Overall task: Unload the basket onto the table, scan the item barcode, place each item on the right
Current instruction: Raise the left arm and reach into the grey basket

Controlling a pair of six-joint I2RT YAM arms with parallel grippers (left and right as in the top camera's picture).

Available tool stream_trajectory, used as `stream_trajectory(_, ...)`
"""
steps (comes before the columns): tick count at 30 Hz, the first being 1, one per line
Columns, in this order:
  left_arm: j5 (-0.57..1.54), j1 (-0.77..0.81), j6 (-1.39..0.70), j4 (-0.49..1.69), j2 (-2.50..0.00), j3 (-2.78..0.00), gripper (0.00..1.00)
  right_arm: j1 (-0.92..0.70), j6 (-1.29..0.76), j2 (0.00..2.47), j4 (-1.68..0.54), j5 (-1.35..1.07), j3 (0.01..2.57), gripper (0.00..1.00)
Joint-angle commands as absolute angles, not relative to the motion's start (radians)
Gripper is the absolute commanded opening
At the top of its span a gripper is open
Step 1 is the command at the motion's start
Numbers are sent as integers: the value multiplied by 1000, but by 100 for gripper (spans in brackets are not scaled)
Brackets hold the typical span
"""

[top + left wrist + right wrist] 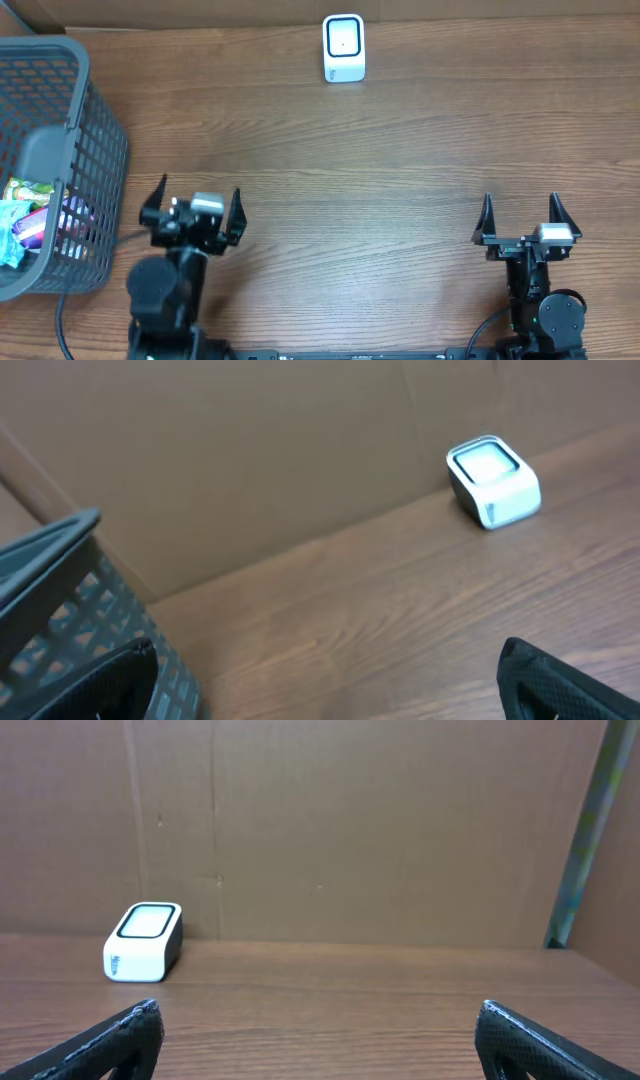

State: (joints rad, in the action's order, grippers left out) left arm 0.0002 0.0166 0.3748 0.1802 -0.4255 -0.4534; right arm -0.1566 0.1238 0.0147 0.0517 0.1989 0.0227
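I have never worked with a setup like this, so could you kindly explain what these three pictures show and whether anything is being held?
These are two robot arms at a wooden table, each ending in a two-finger gripper. One picture looks down from above; the other two come from cameras on each wrist, looking forward past their own fingers. From above, the left gripper and the right gripper both stand open and hold nothing. At the table's far edge sits a small white barcode scanner. At the left stands a grey mesh basket holding colourful packaged items, too small to identify.
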Motion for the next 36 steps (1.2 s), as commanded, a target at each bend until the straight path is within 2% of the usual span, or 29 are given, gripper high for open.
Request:
stream_trajectory(1,19,19,405,228,-529,-599,100,-150,132,3,53,218,88,100)
stream_trajectory(8,44,19,404,385,-731,-875,100,-150,131,57,-60,214,226,100)
stream_trajectory(17,144,19,381,634,-942,-1204,100,-150,127,239,-259,66,490,100)
stream_trajectory(22,156,19,310,808,-1054,-1388,100,-150,44,385,-421,56,688,100)
stream_trajectory(30,264,19,278,1098,-1242,-1676,100,-150,23,694,-723,49,1037,100)
stream_trajectory(36,314,19,255,1155,-1310,-1732,100,-150,-4,929,-892,-15,1232,100)
